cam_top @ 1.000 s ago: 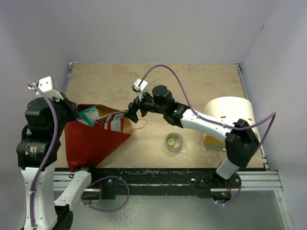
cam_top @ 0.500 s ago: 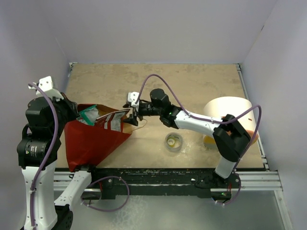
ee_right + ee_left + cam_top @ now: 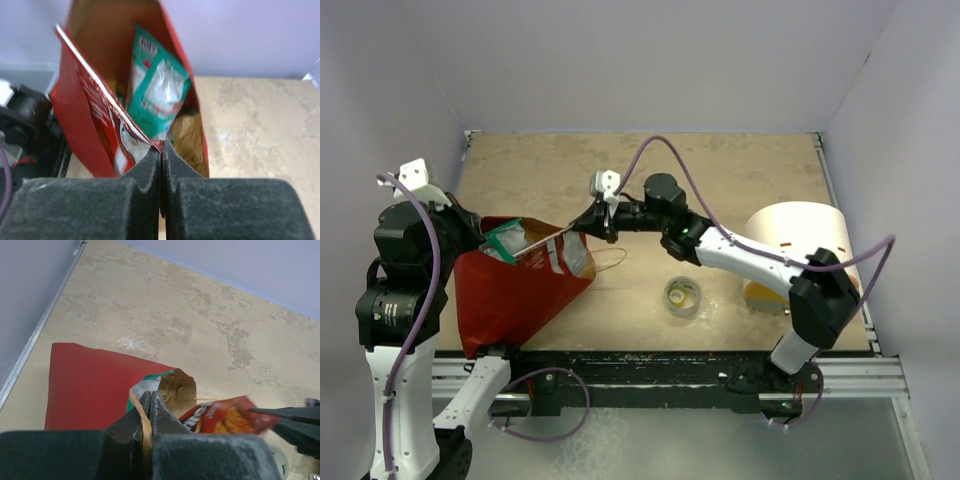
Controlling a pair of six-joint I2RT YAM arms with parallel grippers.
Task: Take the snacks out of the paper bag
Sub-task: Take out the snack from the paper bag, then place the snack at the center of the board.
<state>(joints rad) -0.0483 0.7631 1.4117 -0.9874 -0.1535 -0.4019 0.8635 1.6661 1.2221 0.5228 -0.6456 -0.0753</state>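
The red paper bag is held upright by its handle, tilted, with its open mouth high above the table. My left gripper is shut on its tan loop handle at the bag's upper rim. My right gripper is at the bag's mouth, shut on the corner of a red-yellow snack packet, which sticks partly out of the bag. A teal and silver packet sits behind it inside the brown kraft interior. The left wrist view shows the red packet too.
A small tape roll lies on the table right of the bag. A cream-white cylinder with an orange base lies at the right edge. Pale walls close the table on the left, back and right.
My right gripper has gone from open to shut on the red packet's corner at the bag's mouth and drawn it slightly up and out. The left arm holds still.
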